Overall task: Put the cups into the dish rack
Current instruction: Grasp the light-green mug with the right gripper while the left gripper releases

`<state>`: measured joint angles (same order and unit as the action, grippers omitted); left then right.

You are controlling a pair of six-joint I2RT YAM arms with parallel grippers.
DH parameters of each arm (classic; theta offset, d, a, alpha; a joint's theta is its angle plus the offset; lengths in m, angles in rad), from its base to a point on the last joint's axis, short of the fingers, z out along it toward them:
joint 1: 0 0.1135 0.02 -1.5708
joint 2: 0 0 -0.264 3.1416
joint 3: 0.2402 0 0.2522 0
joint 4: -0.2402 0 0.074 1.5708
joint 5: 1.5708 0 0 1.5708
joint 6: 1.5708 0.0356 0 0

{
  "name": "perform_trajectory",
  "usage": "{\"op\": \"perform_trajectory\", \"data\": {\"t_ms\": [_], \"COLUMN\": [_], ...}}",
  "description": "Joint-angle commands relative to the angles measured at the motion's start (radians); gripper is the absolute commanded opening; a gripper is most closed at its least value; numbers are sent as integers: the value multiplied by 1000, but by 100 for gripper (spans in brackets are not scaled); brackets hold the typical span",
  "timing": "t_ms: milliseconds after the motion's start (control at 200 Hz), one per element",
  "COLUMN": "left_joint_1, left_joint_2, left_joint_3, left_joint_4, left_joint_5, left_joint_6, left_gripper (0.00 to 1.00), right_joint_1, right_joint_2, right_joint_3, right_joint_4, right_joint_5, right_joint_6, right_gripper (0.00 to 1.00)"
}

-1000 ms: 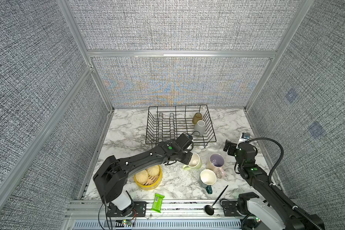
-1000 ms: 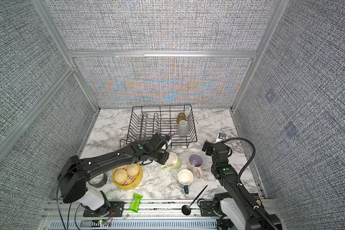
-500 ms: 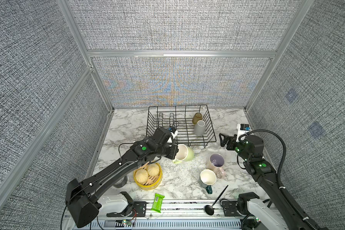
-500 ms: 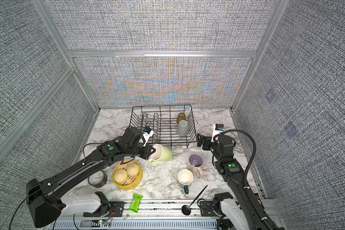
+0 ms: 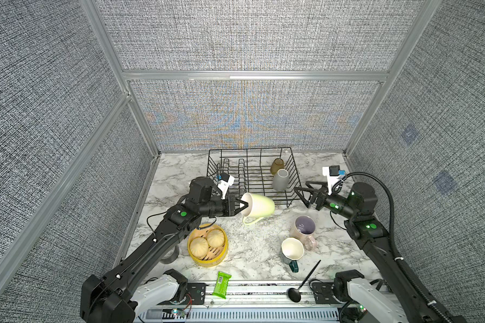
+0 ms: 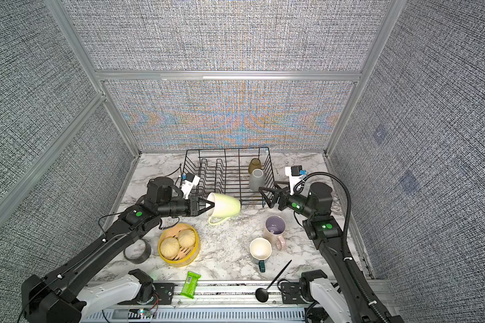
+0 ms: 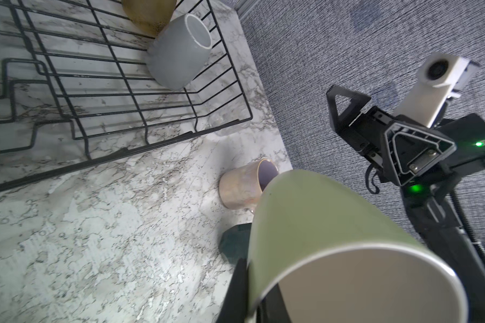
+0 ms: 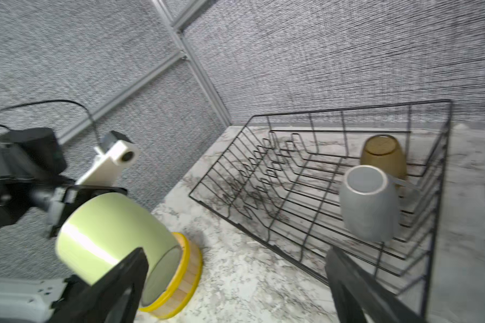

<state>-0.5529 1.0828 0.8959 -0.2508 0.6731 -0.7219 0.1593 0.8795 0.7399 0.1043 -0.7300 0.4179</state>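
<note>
In both top views the left gripper [image 5: 240, 208] is clamped on the rim of the pale green mug [image 5: 259, 205], one finger inside the mouth and one outside. The mug hangs sideways off its tips, clear of the marble tabletop [image 5: 252, 251], with its base pointing away and its handle underneath. The dish rack [image 5: 249, 149] starts just past the mug. Beyond the mug's base the right gripper [image 5: 303, 193] faces it, jaws spread wide and empty. Below that gripper stand the pink mug [image 5: 303, 228] and the dark teal mug [image 5: 291, 250].

In the left wrist view the green mug fills the space ahead of the fingers [image 7: 235, 288]. Past it are the pink mug and a sliver of the teal one. Off to one side, the grey mug [image 7: 179, 53] and the amber tumbler [image 7: 149, 14] rest inside the rack.

In the right wrist view marble and part of the dish rack show between the parted fingers [image 8: 123, 279]. The green mug lies off one tip and the racked cups off the other.

The mug looks like glazed ceramic: rigid, weighty for a rim pinch, slick and likely to chip on the wire. A rim hold lets it swing. A firmer grip would probably be deeper down the wall or across the body, and it should be lowered gently into the open bay beside the grey mug.
</note>
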Motion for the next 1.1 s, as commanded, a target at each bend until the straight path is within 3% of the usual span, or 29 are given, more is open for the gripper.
{"op": "perform_trajectory", "data": {"t_ms": [0,195,490,590,710,825,965,1096], "left_joint_1": [30,87,106,106,105,105,107,107], "left_joint_2": [-15,-18,7,12,27,64,89,93], "left_joint_3": [-15,-60,-107,-113,-131,-150,-160,-161], "left_joint_4": [203,333,522,556,613,698,751,739], "left_joint_5": [152,226,297,315,301,305,304,297], "left_joint_6": [-108,-197,-315,-330,-368,-425,-460,-443], "left_gripper": [0,0,0,0,0,0,0,0], "right_joint_1": [4,53,217,253,283,298,318,356], "right_joint_2": [20,62,181,233,313,386,440,471], "right_joint_3": [35,13,31,18,-11,-23,-26,-21], "right_joint_4": [114,265,333,465,743,951,1056,1060], "right_joint_5": [-183,-222,-253,-255,-272,-290,-285,-278], "right_joint_6": [132,267,322,394,596,716,782,767], "right_gripper": [99,99,99,99,99,99,97,95]}}
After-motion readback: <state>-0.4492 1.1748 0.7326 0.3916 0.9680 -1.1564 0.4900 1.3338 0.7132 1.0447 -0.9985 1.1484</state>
